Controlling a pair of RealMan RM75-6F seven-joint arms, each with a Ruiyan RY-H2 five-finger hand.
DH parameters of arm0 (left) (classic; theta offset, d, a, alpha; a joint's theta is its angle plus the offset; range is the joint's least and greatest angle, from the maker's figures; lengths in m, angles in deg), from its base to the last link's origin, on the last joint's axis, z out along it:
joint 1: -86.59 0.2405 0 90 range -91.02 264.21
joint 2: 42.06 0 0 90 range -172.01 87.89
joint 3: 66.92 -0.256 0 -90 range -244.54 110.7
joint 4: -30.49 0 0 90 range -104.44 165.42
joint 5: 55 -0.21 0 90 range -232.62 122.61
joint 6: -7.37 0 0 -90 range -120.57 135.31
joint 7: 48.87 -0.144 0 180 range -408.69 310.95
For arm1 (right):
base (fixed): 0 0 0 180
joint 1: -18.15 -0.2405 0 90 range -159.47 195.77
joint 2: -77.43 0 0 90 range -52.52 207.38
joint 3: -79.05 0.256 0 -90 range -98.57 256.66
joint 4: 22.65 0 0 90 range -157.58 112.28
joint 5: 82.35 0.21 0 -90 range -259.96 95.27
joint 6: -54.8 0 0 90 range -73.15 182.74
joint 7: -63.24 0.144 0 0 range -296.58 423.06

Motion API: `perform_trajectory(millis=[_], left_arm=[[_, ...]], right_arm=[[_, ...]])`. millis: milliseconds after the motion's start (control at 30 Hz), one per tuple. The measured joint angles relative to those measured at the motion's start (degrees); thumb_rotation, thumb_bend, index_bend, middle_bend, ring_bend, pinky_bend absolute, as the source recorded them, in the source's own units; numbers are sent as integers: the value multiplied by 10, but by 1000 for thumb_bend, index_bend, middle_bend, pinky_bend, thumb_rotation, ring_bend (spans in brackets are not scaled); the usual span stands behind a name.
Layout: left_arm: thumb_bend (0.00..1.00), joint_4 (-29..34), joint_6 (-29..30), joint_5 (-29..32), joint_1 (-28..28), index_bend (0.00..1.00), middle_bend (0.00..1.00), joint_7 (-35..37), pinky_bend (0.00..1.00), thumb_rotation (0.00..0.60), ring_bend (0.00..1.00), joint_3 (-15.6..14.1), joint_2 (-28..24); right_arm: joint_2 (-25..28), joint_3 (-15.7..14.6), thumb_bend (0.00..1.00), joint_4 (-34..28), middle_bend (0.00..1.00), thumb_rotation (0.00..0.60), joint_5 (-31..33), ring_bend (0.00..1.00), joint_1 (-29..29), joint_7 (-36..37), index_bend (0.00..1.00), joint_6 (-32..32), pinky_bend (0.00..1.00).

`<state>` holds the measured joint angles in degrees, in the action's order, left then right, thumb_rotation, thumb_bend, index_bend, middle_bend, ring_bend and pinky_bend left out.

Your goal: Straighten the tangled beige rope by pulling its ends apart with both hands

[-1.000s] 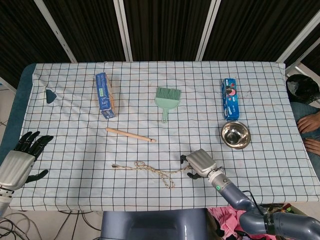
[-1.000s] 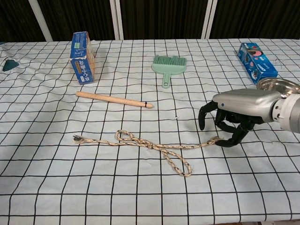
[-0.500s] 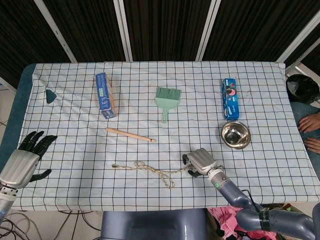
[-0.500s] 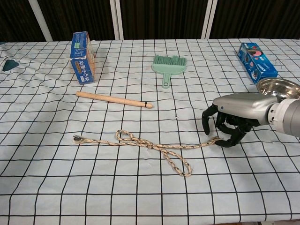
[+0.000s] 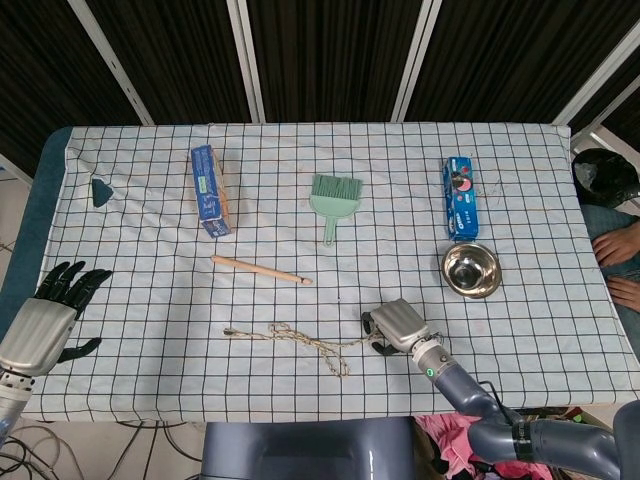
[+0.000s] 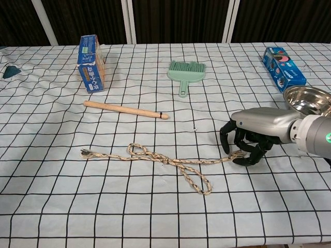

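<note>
now we are at the first step, taking hold of the ends. closest to us, in the lower middle of the chest view, the beige rope [image 6: 170, 162] lies on the checked tablecloth [image 6: 155, 217], with a loop near its middle and a second loop drooping toward the bottom edge. its frayed end [image 6: 85, 153] points to the left side of the frame and is free. its other end runs to the right and goes under the right hand [image 6: 247, 144], which sits low on the cloth with dark fingers [image 6: 243, 155] curled down around that end. we judge the hand is closing on the rope, but we cannot tell if the end is really pinched.

at the lower left edge of the head view, the left hand [image 5: 45, 318] is over the table's side, fingers spread and holding nothing, well apart from the frayed end. the next move, we think, needs this hand to travel right to that end and grip it, before both hands pull outward.

farther back lie a wooden stick [image 6: 126, 110] and a metal bowl [image 6: 307, 98], then a green brush [image 6: 184, 72], a blue box [image 6: 90, 62] and a blue packet [image 6: 282, 66] near the far edge.
</note>
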<state>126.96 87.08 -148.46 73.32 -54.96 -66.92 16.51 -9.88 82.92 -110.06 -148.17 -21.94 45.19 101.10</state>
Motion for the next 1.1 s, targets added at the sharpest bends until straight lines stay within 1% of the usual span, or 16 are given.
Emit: perform_trajectory(millis=[1100], left_arm=[[123, 0, 0, 8, 1, 96, 143, -3, 70, 600, 40, 2, -3]], right_arm=[[-18, -4, 315, 22, 818, 600, 11, 984, -11, 8, 554, -4, 913]])
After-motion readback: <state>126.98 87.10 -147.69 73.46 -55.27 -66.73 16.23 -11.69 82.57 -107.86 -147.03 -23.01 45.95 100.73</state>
